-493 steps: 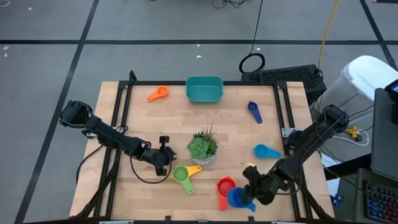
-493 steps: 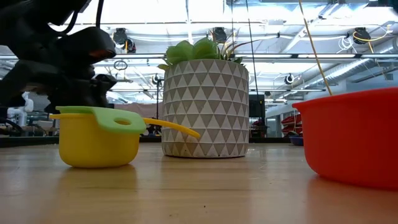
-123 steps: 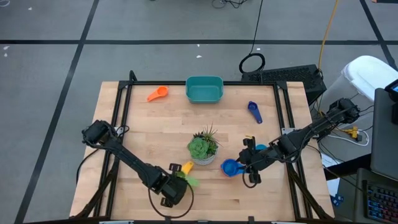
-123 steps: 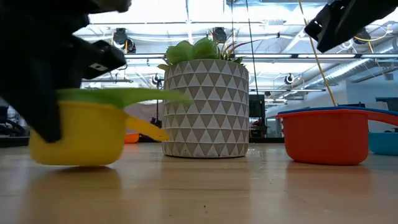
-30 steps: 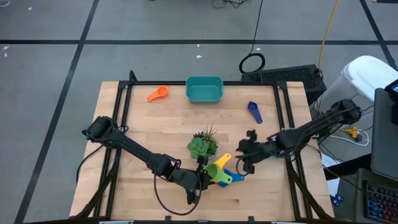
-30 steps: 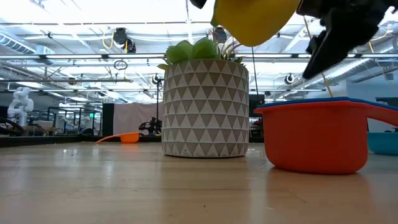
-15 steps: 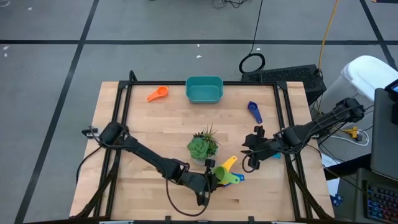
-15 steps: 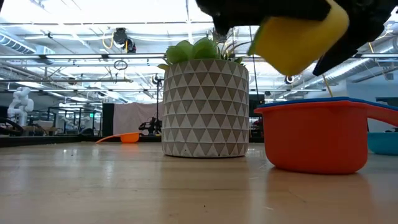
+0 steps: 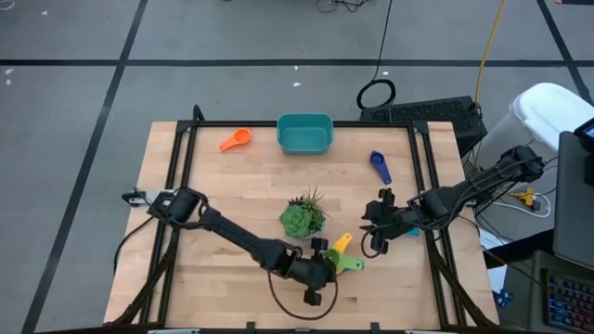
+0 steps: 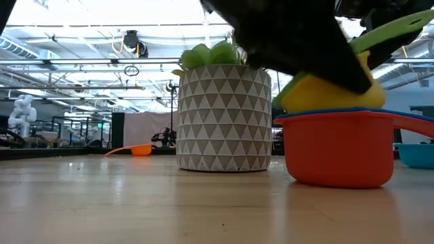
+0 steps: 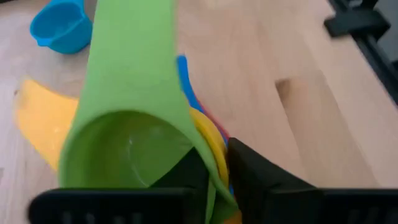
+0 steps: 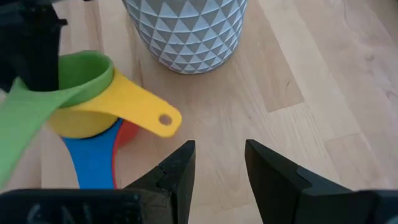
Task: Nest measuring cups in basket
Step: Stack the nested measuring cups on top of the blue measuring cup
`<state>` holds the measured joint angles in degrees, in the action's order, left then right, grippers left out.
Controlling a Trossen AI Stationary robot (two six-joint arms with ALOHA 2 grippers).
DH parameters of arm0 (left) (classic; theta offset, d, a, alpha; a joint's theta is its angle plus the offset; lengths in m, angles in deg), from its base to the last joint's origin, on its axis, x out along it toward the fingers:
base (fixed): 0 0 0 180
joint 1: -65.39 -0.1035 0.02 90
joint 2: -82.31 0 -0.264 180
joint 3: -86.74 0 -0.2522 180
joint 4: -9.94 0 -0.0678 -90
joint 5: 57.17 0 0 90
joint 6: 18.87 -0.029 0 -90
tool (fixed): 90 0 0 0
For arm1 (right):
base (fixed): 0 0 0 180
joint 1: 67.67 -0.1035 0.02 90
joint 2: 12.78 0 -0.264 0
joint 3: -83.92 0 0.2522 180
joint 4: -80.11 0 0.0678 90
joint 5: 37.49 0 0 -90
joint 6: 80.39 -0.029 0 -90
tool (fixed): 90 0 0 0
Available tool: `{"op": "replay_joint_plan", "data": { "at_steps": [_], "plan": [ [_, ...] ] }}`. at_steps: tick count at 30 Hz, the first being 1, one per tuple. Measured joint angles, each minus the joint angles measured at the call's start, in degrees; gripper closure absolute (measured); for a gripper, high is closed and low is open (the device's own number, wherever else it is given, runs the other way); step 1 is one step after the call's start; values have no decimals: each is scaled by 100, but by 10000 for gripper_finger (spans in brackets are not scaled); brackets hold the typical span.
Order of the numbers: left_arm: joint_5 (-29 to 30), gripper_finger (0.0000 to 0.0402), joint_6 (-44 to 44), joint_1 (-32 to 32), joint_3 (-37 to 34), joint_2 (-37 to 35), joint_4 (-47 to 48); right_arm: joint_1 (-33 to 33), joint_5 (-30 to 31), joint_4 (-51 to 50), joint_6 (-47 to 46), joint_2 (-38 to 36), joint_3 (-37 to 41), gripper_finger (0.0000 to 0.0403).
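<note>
Left pincer [image 9: 320, 261] grips green cup [image 12: 74, 78] in yellow cup [image 12: 87, 112].

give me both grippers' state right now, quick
left gripper: shut on the green cup, nested in the yellow cup over the red cup.
right gripper: open, empty, beside the stack.

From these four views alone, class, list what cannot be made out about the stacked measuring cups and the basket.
- Blue cup: its bowl is hidden under the yellow cup in the right wrist view.
- Red cup: its inside is unseen in the low view, since the camera sits level with its rim.
- Left gripper: its jaws show only as a dark blur in the low view.
- Basket: its inside is hidden in the low view, though the high view shows it empty.
</note>
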<state>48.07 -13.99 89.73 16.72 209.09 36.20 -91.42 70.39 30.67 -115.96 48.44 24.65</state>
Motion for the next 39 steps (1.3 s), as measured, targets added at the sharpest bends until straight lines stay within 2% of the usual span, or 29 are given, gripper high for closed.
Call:
{"op": "replay_joint_plan", "data": {
  "at_steps": [6,11,22,32,39],
  "plan": [
    [4,268,15,-9,331,-9,438,0,-6,-22,0,0,0,271],
    [1,246,2,-5,346,-13,602,-18,-16,-29,-22,0,0,271],
    [-3,269,20,-5,346,-13,692,-74,-166,143,-13,22,125,271],
    [-25,279,1,-6,346,-13,696,-63,-286,1141,37,55,723,271],
    [-40,280,-21,-94,342,-4,681,126,-115,1838,437,55,997,271]
  ]
}}
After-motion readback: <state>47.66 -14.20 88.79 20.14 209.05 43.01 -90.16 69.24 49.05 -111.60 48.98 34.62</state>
